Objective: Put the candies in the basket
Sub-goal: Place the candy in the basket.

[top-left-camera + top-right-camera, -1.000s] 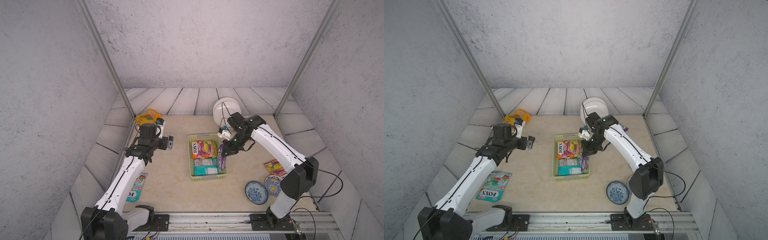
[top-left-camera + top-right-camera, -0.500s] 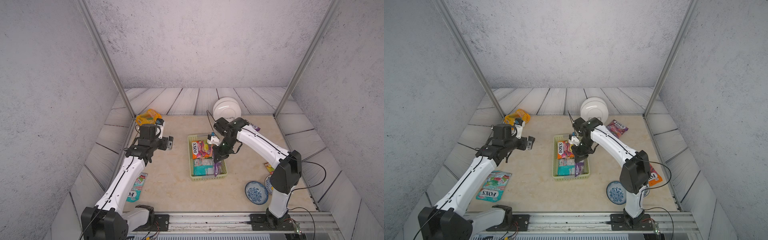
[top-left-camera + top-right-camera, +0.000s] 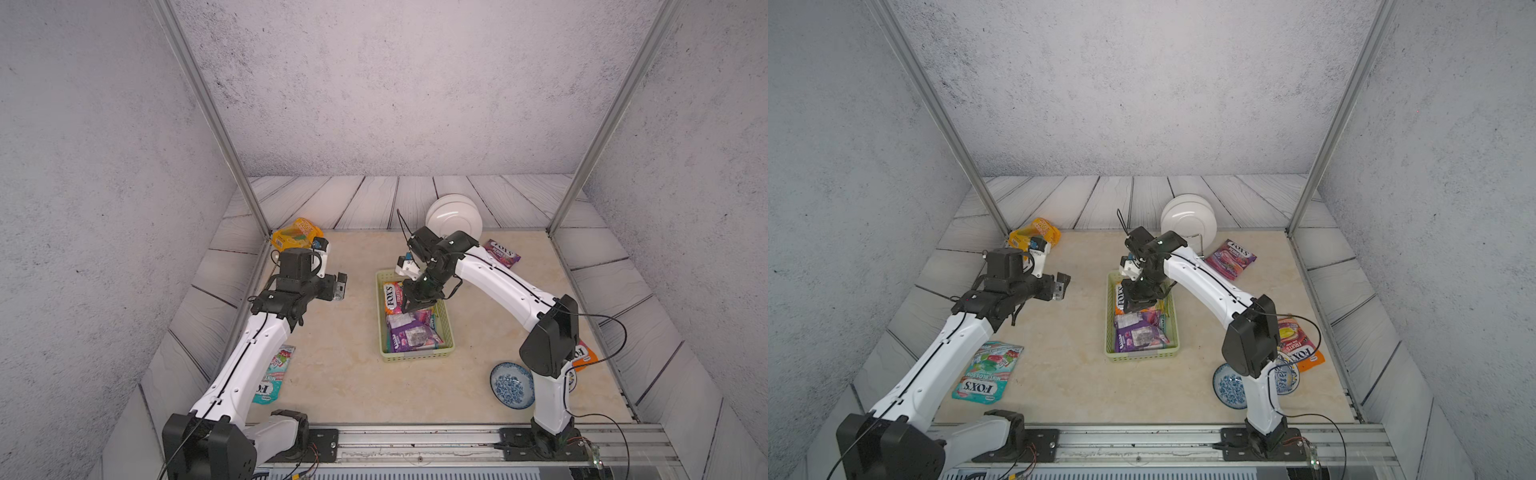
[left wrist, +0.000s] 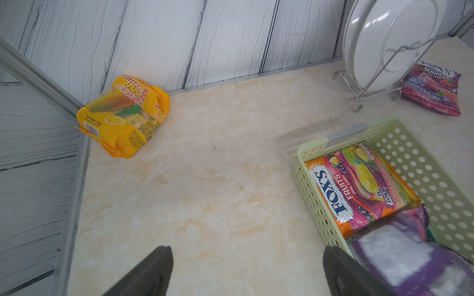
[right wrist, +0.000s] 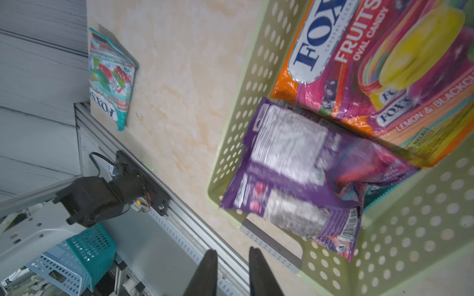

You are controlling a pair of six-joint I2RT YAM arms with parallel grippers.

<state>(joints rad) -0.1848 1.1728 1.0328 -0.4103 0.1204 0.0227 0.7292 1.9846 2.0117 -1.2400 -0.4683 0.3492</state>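
The pale green basket [image 3: 415, 357] [image 5: 410, 230] stands mid-table. In it lie an orange-pink FOX'S packet [image 3: 392, 297] [image 4: 359, 189] and a purple packet [image 3: 411, 336] [image 5: 295, 179], back side up, over a teal one. My right gripper [image 3: 415, 305] [image 5: 232, 252] hangs just above the basket, its jaws slightly open with nothing between them. My left gripper [image 3: 340, 286] [image 4: 246, 251] is wide open and empty above bare table left of the basket. Loose candies: a yellow bag [image 3: 297, 235] far left, a teal packet [image 3: 988, 372] near left, a purple packet [image 3: 1229, 259] far right, an orange packet [image 3: 1296, 345] near right.
A wire rack with white plates [image 3: 453, 216] stands at the back, behind the basket. Two blue-patterned bowls [image 3: 1227, 386] sit near the right arm's base, one partly over the orange packet. Metal posts and plank walls close in both sides.
My right arm swung from beside the basket to above it with the purple packet, then opened. The packet now lies in the basket. The left arm has not moved.
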